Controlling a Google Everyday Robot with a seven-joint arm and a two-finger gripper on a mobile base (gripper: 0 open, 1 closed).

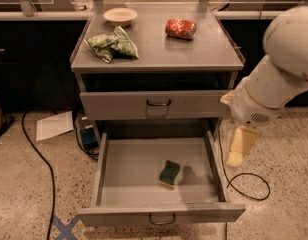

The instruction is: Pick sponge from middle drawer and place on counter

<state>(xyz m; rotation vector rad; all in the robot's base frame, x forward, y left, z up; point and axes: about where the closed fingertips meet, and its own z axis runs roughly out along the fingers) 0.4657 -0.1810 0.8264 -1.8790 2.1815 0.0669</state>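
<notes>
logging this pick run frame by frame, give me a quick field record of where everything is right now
sponge: lying on the middle drawer floor, right of centre, green face up
middle drawer: pulled open
top drawer: shut
counter: carries a bowl, a green-and-white snack bag and a red can
claw: hanging right of the cart, outside the open drawer's right wall, apart from the sponge
task state: sponge not yet picked

Robot lab: grey metal drawer cart (159, 55), dark-fronted benches (34, 59), loose floor cables (36, 154), blue tape cross (64, 229), gripper (240, 148) beside the cart
</notes>
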